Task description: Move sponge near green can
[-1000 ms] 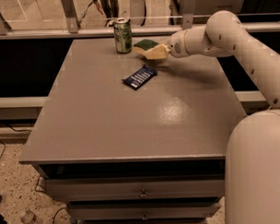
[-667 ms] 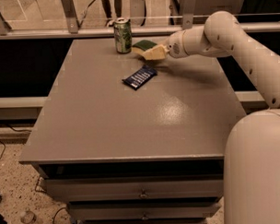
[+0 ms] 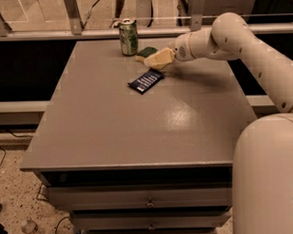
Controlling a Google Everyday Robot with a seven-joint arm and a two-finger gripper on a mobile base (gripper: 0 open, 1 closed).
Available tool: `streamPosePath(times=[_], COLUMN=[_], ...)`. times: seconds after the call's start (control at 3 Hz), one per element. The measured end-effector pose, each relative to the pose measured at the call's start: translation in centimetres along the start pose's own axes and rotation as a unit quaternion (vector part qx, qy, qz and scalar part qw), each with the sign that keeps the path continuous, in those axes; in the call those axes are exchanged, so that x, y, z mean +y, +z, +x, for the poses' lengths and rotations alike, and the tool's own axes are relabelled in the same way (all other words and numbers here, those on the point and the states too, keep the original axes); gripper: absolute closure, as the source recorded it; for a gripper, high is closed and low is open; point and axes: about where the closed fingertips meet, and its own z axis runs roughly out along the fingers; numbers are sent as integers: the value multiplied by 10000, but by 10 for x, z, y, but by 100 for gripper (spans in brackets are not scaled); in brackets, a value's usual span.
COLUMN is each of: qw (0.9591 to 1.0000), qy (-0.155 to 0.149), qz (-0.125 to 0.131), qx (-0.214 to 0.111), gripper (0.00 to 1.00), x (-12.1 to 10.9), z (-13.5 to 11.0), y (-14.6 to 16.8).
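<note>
At the far edge of the bench point(image 3: 113, 139), the claw point(image 3: 156, 59) is open at the right end of the sponge point(image 3: 147, 51), green face up. The sponge's long axis runs roughly left to right, its free end pointing toward the green can point(image 3: 128, 36) just beside it. A blue snack bar point(image 3: 145, 81) lies nearer the front.

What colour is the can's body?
The can is green with pale markings, camera view; claw at the sponge beside it.

Grey table point(image 3: 137, 133), drawers point(image 3: 149, 198) beneath; speckled floor point(image 3: 14, 186); perhaps glass railing point(image 3: 75, 15) behind; gripper point(image 3: 154, 57) at far edge.
</note>
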Motion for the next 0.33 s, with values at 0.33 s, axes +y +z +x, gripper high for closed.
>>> streamPosePath(times=[0.33], qw=[10000], qy=[0], qz=[-1], qx=[0], gripper=[0], x=[0], z=[0], y=[0])
